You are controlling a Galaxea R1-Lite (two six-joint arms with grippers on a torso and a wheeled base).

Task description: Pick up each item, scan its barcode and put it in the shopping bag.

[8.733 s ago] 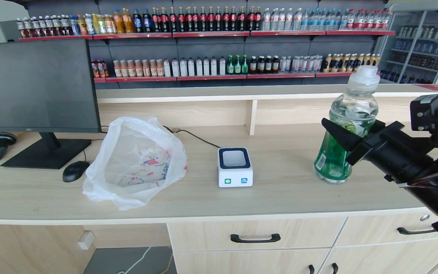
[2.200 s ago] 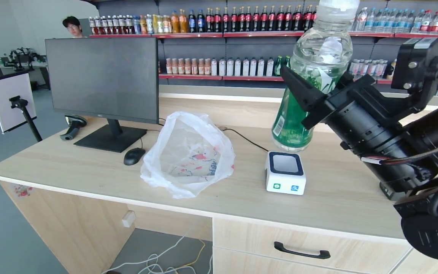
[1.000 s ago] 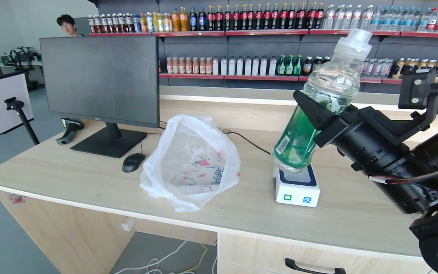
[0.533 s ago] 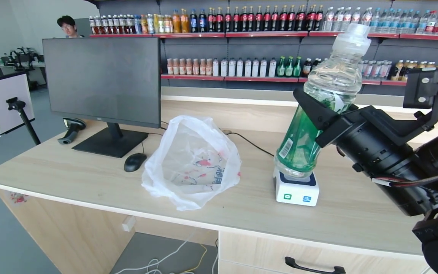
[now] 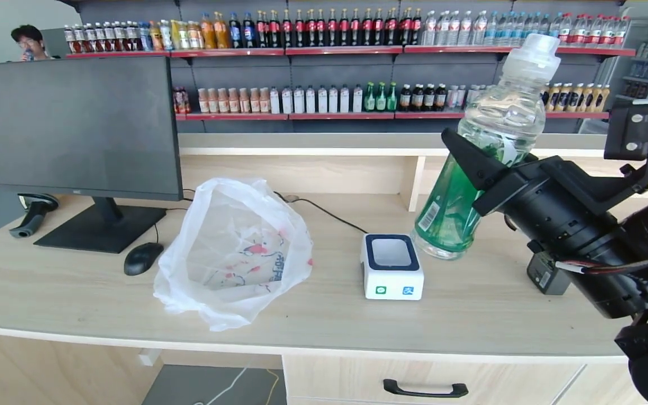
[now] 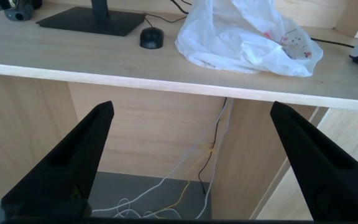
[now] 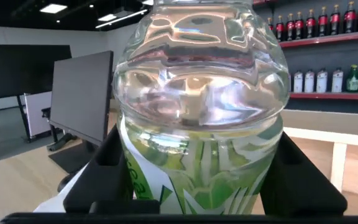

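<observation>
Bottle (image 5: 449,222) moved off scanner (image 5: 391,269), barcode (image 5: 428,209) showing

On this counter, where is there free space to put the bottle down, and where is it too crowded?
The counter is bare in front of and right of the scanner, below the held bottle. Another free strip runs along the near edge, before the mouse. Crowded: between monitor stand, mouse and shopping bag.
</observation>
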